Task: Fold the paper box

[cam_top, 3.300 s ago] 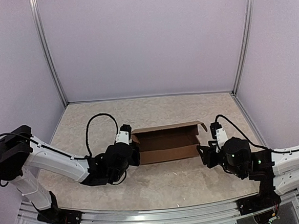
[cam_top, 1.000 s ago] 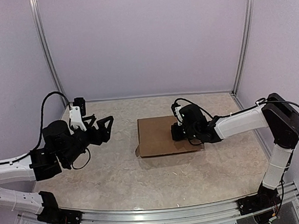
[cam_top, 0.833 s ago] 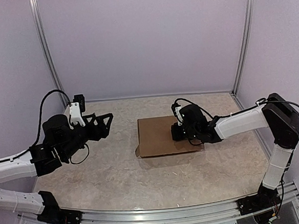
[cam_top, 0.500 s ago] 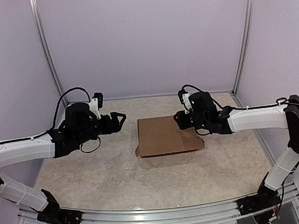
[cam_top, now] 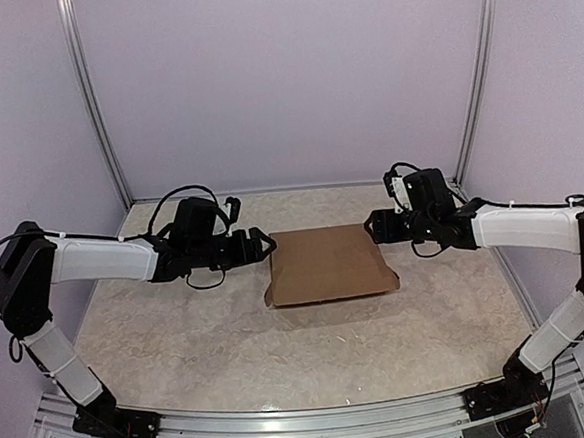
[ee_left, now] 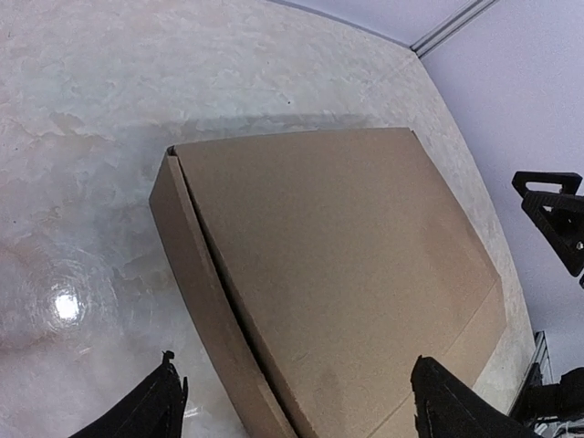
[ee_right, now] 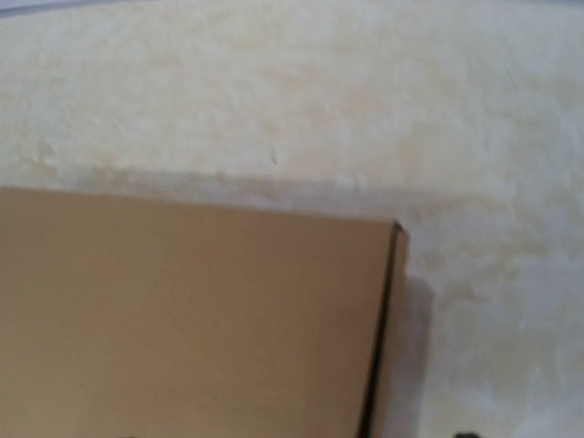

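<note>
The paper box (cam_top: 325, 265) lies flat in the middle of the table as a shallow brown cardboard box with its lid down. In the left wrist view the paper box (ee_left: 338, 265) shows a thin dark gap along its left edge, where the lid meets the side wall. My left gripper (cam_top: 261, 246) hovers just left of the box, open, its fingertips (ee_left: 164, 406) spread wide with nothing between them. My right gripper (cam_top: 373, 227) hangs off the box's far right corner, open and apart from the cardboard. The right wrist view shows that corner of the paper box (ee_right: 182, 310).
The marbled tabletop (cam_top: 210, 335) is walled by pale panels, with metal posts (cam_top: 93, 103) at the back corners. A metal rail (cam_top: 306, 418) runs along the near edge.
The box, open-topped earlier, now has its lid down. My right gripper lifted off the lid, drew back to the right and opened. My left arm swung in toward the box's left side.
</note>
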`<state>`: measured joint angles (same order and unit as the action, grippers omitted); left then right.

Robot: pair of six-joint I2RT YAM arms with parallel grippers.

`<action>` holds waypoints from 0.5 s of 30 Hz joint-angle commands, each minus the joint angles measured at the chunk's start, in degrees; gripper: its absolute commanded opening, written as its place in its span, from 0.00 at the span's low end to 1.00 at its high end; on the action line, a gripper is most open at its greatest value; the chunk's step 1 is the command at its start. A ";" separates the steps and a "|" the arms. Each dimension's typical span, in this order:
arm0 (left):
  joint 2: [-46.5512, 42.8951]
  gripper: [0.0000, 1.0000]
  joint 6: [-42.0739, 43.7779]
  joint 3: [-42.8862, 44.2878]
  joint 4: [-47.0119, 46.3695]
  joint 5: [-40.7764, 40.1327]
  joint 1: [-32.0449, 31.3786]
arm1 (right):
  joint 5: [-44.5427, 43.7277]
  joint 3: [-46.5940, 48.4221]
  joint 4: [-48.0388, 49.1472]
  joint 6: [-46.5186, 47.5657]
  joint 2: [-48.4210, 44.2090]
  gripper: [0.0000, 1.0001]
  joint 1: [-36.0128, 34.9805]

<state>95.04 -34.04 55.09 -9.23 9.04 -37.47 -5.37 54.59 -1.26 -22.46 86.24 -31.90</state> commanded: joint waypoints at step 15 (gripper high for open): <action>9.40 0.70 -4.55 2.39 4.58 8.37 1.61 | 14.41 -7.78 1.04 -5.45 4.13 0.52 3.75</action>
<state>102.98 -37.98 56.95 -5.34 15.22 -36.14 7.11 48.14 -0.89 -27.05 88.88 -28.58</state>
